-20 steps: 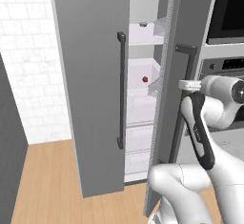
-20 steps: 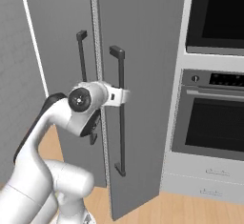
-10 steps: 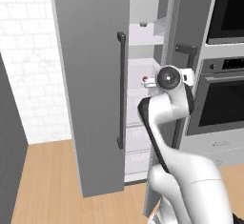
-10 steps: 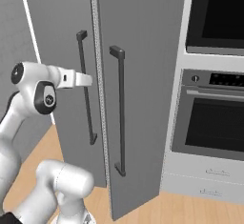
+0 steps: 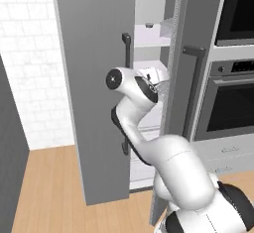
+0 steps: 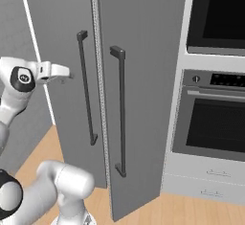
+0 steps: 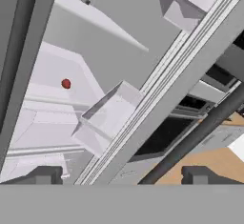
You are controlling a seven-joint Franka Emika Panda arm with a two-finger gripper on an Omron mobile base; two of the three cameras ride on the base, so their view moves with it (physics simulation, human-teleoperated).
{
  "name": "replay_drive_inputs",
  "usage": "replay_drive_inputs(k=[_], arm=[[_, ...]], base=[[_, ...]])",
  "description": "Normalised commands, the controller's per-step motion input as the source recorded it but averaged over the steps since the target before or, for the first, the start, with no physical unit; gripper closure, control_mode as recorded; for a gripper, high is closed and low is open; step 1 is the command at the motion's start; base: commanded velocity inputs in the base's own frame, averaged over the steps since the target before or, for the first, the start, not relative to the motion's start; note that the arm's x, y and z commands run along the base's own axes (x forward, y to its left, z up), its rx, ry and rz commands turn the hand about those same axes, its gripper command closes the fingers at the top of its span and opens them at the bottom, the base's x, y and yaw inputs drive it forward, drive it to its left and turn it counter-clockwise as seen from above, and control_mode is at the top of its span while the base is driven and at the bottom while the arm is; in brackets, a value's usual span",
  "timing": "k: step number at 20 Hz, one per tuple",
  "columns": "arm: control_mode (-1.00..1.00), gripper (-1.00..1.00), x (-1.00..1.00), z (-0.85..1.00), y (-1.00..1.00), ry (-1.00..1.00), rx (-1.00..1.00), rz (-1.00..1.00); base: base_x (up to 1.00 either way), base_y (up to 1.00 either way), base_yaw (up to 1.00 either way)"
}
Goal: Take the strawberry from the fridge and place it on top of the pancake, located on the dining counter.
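Reaching toward the fridge point(image 5: 94, 78), claw point(image 7: 119, 178) spread wide, holding nothing. Strawberry point(image 7: 66, 83) sits on a white shelf point(image 7: 52, 75) inside, well apart from the fingertips point(image 7: 45, 174). Likely light, soft, easily bruised and prone to roll. Pinch it gently across the widest part, 1 finger per side.

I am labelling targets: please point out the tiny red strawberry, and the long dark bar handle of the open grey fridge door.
tiny red strawberry point(image 7: 66, 83), hand view, its middle.
long dark bar handle point(image 6: 86, 91), right base view, mid-bar.

Kitchen: fridge point(image 5: 94, 78), wall oven point(image 6: 215, 114), likely wood floor point(image 5: 49, 187).
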Motion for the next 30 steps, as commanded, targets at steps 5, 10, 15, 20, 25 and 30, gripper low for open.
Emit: replay_drive_inputs(k=[5,10,15,20,25,30], arm=[[-1.0,-1.0,0.94,0.0,-0.01,0.16,-0.07,-0.06],[-1.0,-1.0,0.82,-0.01,-0.17,0.06,-0.01,-0.01],[-1.0,-1.0,0.39,-0.09,-0.42,0.0,0.0,0.0],[-1.0,-1.0,0.28,-0.06,-0.52,0.0,0.0,0.03],[-1.0,-1.0,0.11,-0.04,-0.55,0.0,0.0,0.05],[-1.0,-1.0,0.0,0.0,-0.55,0.0,0.0,0.01]], base=[[0.0,0.0,0.0],[0.0,0.0,0.0],[0.0,0.0,0.0],[0.0,0.0,0.0],[0.0,0.0,0.0],[0.0,0.0,0.0]])
